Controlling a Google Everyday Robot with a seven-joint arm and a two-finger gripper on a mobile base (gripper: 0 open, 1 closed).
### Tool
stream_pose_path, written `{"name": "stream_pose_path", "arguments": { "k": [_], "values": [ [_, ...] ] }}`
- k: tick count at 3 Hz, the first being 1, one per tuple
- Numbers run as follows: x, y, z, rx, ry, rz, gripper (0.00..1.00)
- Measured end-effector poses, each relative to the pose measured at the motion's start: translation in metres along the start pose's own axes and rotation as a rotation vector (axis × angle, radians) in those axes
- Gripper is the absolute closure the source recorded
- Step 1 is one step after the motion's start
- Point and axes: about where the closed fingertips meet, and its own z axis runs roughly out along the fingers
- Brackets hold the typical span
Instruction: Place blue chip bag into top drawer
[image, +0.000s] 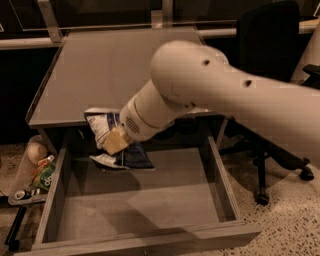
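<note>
Nearest the camera, the top drawer (140, 241) is pulled fully out from under the table, its low front wall running across the bottom of the view and its flat grey bottom bare, crossed by the arm's shadow. Over the rear part of the drawer, just in front of the table's front edge, the blue chip bag (126, 158) hangs in the air, tilted, with its crumpled white upper end level with the table edge and its dark blue lower end dipping below the top of the drawer's side walls. Whether that lower end touches the drawer bottom cannot be told. The gripper (116, 142) is clamped on the bag near its middle, a tan finger pad pressed flat against the foil. Behind it, the thick white arm (235, 97) reaches in from the right and covers the right half of the table. The grey tabletop (100, 70) stretches away beyond the bag. To the left of the drawer, on the speckled floor, stands a clear plastic bin of packets and containers (36, 175). At the far right a dark office chair (272, 40) stands beside the table.
</note>
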Motion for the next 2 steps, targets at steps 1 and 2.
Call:
{"name": "stream_pose_path", "arguments": {
  "k": [1, 2],
  "values": [
    [0.045, 0.012, 0.038, -0.041, 0.008, 0.11, 1.0],
    [0.077, 0.015, 0.074, -0.07, 0.028, 0.182, 1.0]
  ]
}}
